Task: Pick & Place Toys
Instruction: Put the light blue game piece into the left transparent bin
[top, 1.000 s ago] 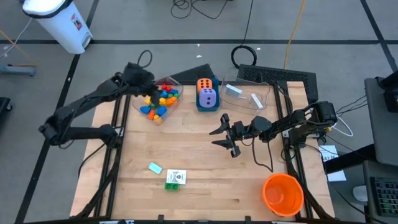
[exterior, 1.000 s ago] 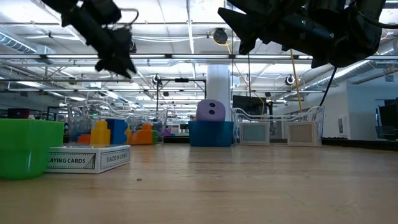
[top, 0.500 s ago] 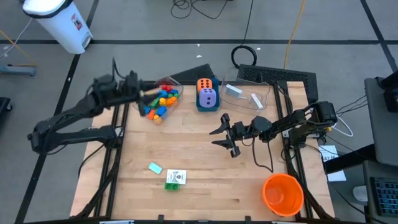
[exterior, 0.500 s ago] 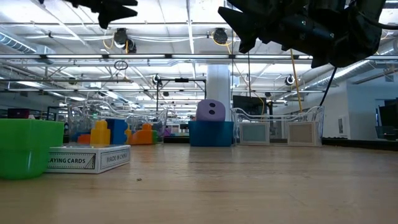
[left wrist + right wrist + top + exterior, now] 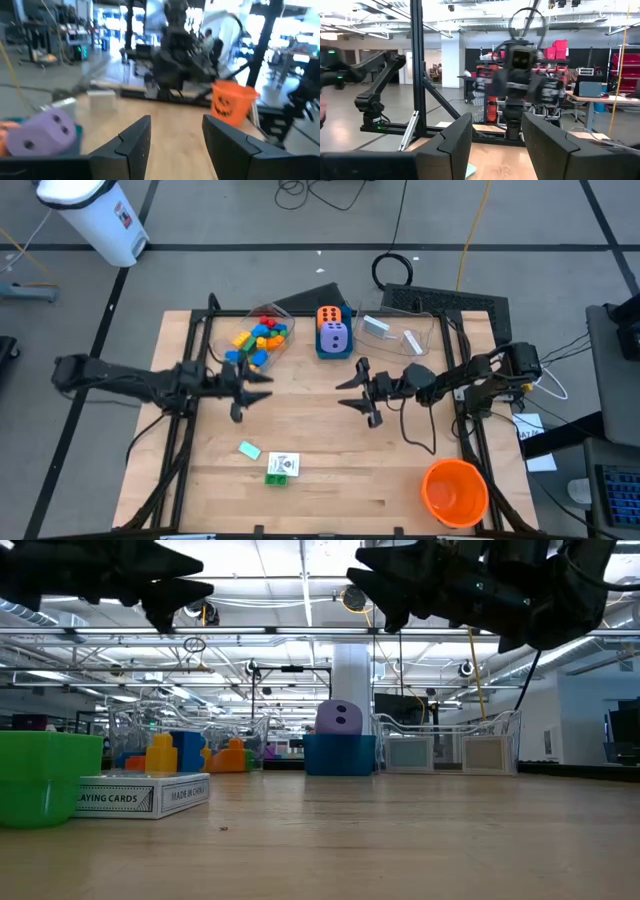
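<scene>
Change: left tool (image 5: pixel 258 384) has swung away from over the tub of bricks (image 5: pixel 257 343) and now hangs high over the bare tabletop (image 5: pixel 330 470), pointing toward the right tool (image 5: pixel 358 388); the right arm has barely shifted.
Meaning: probably a drop into the tub is finished and the left arm is heading for the next toy.
Left tool: fingers part-way apart, nothing between them.
Right tool: fingers part-way apart too, empty, level with the left tool and facing it across a clear gap.
Toys left out: a pale blue piece (image 5: pixel 249 449), a white card pack (image 5: pixel 284 463) and a green brick (image 5: pixel 277 478), all nearer the front edge than the left tool and well apart from it.
Toys stowed: glossy hard plastic bricks in red, yellow, blue and orange heaped in the clear tub just behind the left tool; an orange die (image 5: pixel 330 317) and a rounded purple die (image 5: pixel 334 338) in the blue box beyond.
Other: orange cup (image 5: pixel 455 491), round with a pumpkin face, past the right tool at the front corner.
</scene>
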Controlling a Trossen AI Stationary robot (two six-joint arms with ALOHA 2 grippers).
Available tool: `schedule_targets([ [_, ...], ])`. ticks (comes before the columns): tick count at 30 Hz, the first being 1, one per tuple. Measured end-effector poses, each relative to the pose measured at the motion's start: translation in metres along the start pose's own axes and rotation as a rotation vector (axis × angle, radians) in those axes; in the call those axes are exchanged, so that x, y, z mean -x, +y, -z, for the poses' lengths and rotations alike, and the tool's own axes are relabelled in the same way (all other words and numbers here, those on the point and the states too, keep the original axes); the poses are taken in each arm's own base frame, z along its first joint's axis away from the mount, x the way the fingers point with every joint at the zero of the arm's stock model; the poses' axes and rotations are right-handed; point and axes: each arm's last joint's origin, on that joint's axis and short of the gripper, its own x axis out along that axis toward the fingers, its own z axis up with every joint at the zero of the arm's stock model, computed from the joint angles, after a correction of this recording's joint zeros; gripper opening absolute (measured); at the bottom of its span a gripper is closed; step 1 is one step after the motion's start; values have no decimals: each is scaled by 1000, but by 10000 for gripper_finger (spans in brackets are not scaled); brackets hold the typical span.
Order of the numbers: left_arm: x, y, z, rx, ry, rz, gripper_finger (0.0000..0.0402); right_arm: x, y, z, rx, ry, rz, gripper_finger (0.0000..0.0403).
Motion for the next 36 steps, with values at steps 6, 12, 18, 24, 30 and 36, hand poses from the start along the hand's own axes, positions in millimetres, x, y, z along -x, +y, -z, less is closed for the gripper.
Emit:
schedule_targets([
  [6, -7, -37, 24, 6, 138, 52, 184, 1, -4, 5, -9, 53, 16, 165],
  [12, -8, -68, 52, -20, 275, 58, 184, 1, -1, 15, -37, 153, 11, 165],
  [18, -5, -87, 78, 43, 424, 98, 184, 1, 11, 24, -75, 234, 37, 165],
  [24, 5, -99, 95, 82, 556, 116, 184, -1, 18, 27, -39, 244, 125, 165],
  [30, 16, -100, 104, 13, 631, 60, 184, -3, 18, 34, -43, 254, 137, 165],
  [36, 20, -97, 110, -40, 711, 72, 184, -2, 11, 41, -43, 271, 160, 165],
])
